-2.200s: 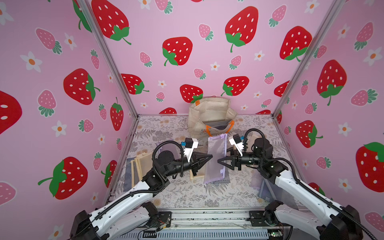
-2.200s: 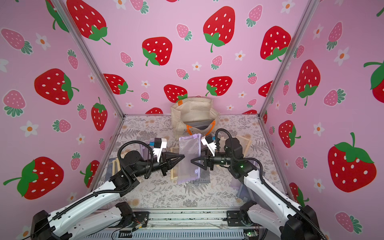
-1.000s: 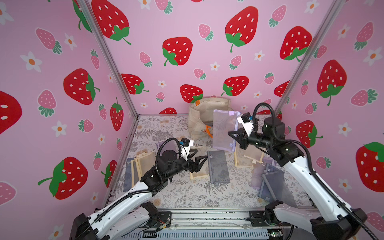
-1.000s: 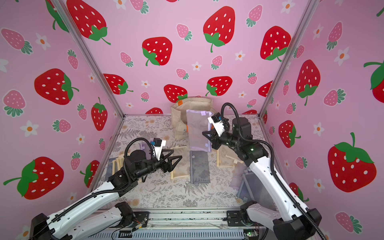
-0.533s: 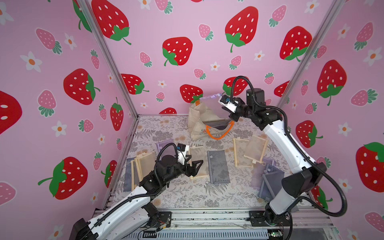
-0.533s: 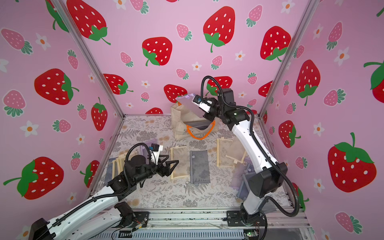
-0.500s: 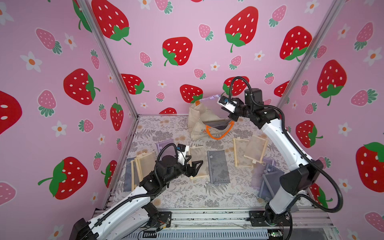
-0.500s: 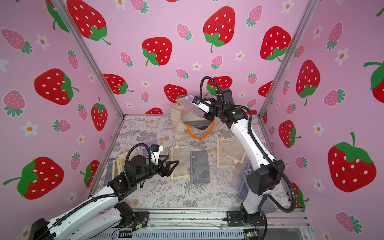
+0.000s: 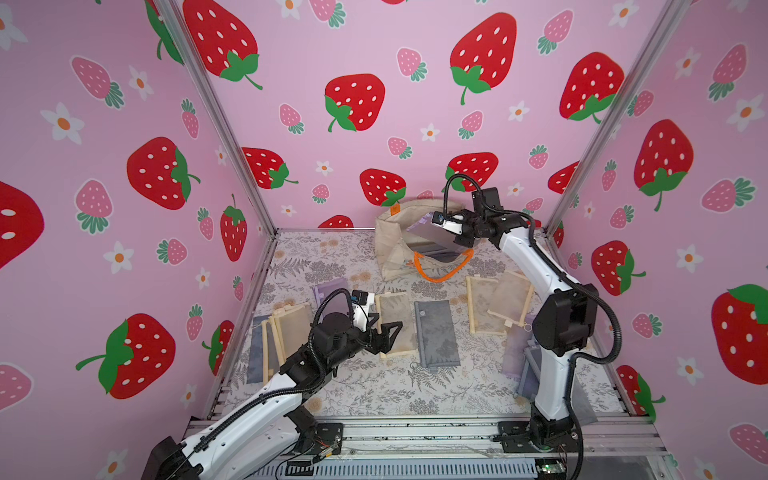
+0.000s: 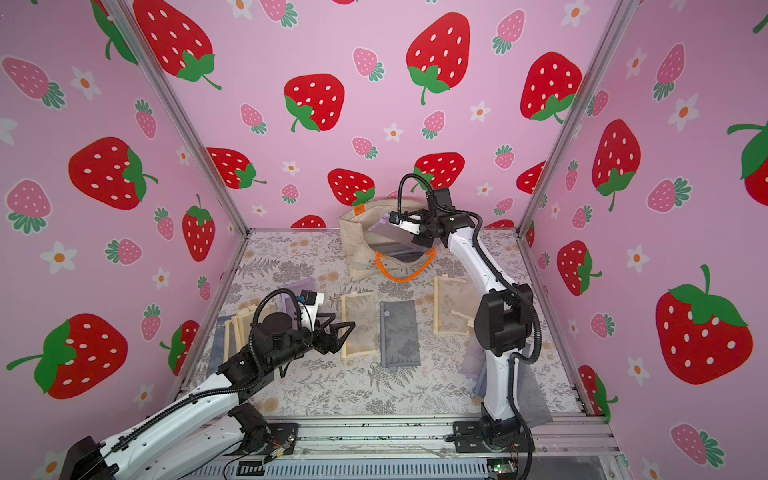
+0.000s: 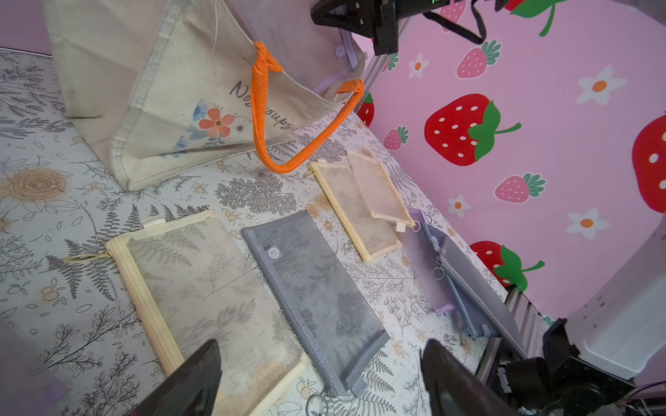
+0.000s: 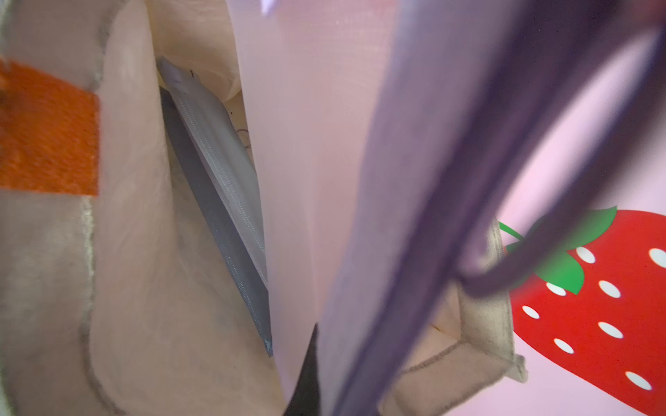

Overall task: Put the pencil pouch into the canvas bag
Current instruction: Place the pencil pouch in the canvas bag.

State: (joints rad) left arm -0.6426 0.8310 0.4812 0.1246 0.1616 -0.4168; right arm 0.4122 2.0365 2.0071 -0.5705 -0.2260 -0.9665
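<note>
The cream, boxy canvas bag [image 9: 388, 253], with a small orange tab [image 9: 395, 209] at its rim, sits at the back of the floral-printed table cover [image 9: 374, 386]. Its mouth gapes open, its front wall sags, and one orange rope handle [image 9: 440, 276] droops over the front. The right gripper [image 9: 457, 240] is at that mouth, its jaws closed tight on one end of a lilac, translucent mesh pencil pouch [image 9: 428, 230] with a purple zipper edge. In both top views the pencil pouch [image 10: 384, 232] reaches, tilted, from the gripper into the bag's opening, partly inside it and off the table. The right wrist view looks along the pencil pouch [image 12: 306, 162] into the bag, where a flat grey-and-white pouch [image 12: 216, 173] leans against the inner wall near the tab. In front of the bag and well apart from it, the left gripper [image 9: 388, 330] hovers with its jaws spread wide and nothing between them, above a cream mesh pouch [image 9: 395, 307] lying flat on the cover. A grey mesh pouch [image 9: 436, 332] lies just beside that one. Two overlapping cream mesh pouches [image 9: 484, 307] lie in front of the bag on the right arm's side.
</note>
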